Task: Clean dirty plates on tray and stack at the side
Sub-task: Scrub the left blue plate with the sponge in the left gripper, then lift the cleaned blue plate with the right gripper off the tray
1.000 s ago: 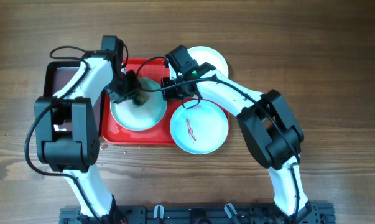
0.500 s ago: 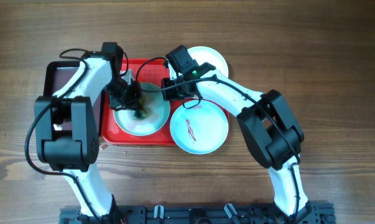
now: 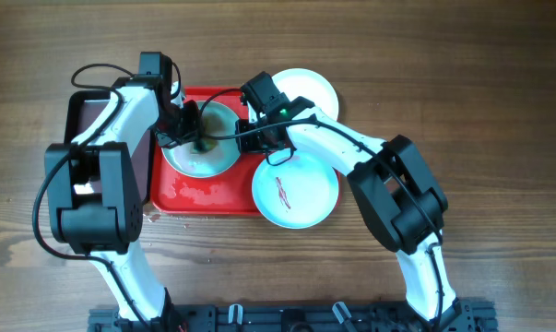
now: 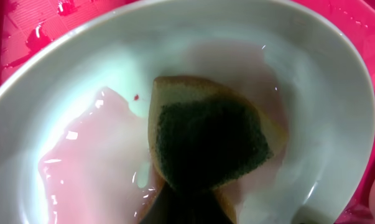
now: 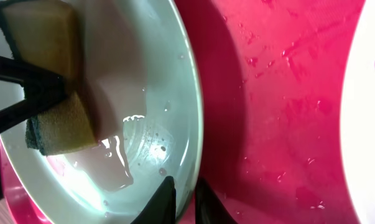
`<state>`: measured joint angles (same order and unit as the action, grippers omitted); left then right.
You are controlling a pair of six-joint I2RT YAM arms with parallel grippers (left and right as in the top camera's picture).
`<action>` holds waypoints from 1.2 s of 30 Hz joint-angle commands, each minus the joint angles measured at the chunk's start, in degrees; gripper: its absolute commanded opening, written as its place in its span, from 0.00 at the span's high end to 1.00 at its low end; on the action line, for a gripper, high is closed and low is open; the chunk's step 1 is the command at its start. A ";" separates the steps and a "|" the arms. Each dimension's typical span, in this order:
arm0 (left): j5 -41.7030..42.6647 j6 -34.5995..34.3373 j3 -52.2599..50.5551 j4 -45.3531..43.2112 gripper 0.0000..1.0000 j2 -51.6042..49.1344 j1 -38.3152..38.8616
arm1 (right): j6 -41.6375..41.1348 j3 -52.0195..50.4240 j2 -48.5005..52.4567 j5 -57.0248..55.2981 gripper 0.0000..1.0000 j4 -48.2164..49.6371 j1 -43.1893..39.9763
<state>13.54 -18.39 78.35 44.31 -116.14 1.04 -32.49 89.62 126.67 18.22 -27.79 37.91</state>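
A pale mint plate [image 3: 213, 161] lies on the far half of the red tray [image 3: 204, 198], with pinkish water pooled in it [image 4: 81, 143]. My left gripper [image 3: 193, 138] is shut on a yellow-and-green sponge [image 4: 212, 134] pressed into the bowl of this plate. My right gripper [image 5: 184, 193] is shut on the plate's right rim, one finger inside it and one outside. A second mint plate [image 3: 305, 198] with a red smear lies at the tray's right edge. A white plate [image 3: 316, 88] sits on the tray's far right corner.
A black tray [image 3: 82, 115] lies left of the red tray, partly under my left arm. The tray's front part [image 3: 199, 192] is wet. Wood tabletop surrounds everything, and the arms' base rail [image 3: 287, 318] runs along the front edge.
The mint plate has slid toward the far side of the tray. The sponge has stayed near the middle of the plate. The wet front of the tray now shows.
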 commanded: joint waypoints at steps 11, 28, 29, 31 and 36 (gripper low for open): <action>-15.96 -6.80 10.93 5.57 0.96 -0.11 -1.01 | -3.72 -1.03 4.02 0.37 0.96 -0.33 -0.17; -17.81 -6.51 22.40 15.74 0.96 0.74 -4.04 | 0.87 5.29 0.33 -5.31 0.96 -7.61 -0.28; -17.59 -6.51 22.38 16.17 0.96 0.74 -4.04 | 1.46 5.88 -0.26 -6.36 0.96 -8.33 -0.24; -16.46 -6.51 22.38 17.29 0.96 0.74 -4.04 | 3.76 6.99 -2.12 -8.87 0.96 -9.70 0.02; -15.52 -6.49 22.38 18.80 0.96 0.74 -4.04 | 8.76 7.89 -6.86 -18.84 0.96 -12.37 1.36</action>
<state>-2.94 -24.36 99.74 62.41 -116.25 -2.96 -28.99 95.24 125.75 9.17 -39.13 37.98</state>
